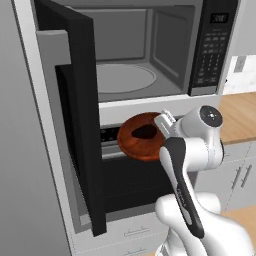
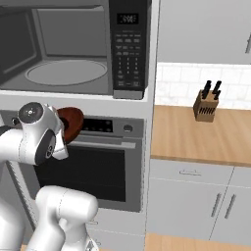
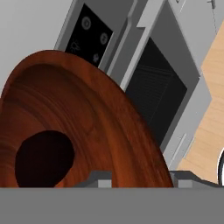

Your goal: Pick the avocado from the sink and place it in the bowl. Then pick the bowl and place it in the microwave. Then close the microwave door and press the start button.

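One white robot gripper apparently grips the three o'clock rim of a reddish-brown wooden bowl holding a nearly black avocado, below the open black microwave.

One bowl, one avocado, one microwave, one oven, one knife block.

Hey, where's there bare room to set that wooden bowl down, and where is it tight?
The microwave's round turntable is bare between its grey walls. The wooden counter is bare left of and in front of the knife block. It is tight below the microwave, where the bowl holding the avocado hangs against the oven front beside the open microwave door.
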